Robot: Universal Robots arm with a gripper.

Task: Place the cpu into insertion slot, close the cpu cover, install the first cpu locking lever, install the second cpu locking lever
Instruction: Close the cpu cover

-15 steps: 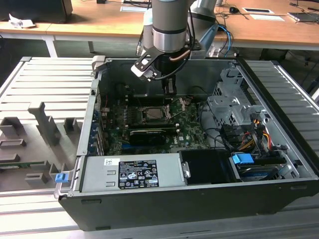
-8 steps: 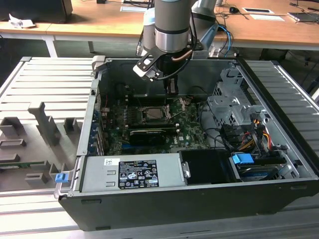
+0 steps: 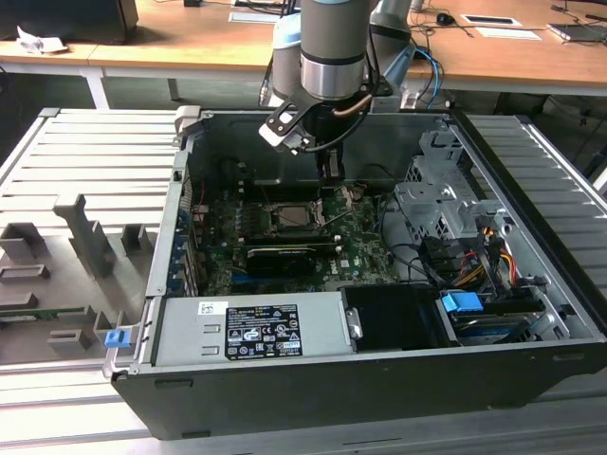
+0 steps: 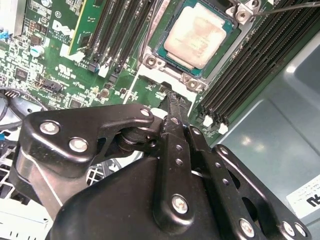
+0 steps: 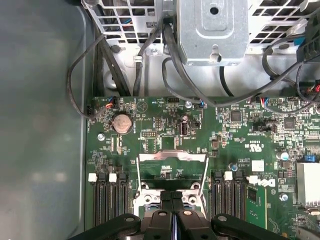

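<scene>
1. The gripper (image 4: 172,100) has its fingers pressed together with nothing between them. Its tip is just beside the cpu cover (image 5: 172,156), which stands raised off the insertion slot (image 4: 228,50).
2. The cpu (image 4: 197,35) lies flat in that slot, near the tip but apart from it, toward the exterior view's left.
3. The open computer case (image 3: 313,408) holds the green board (image 5: 150,107).

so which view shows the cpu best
The second wrist view: the cpu, pale face up, sits in the insertion slot. In the exterior view it is tiny; in the first wrist view the gripper blocks it.
</scene>
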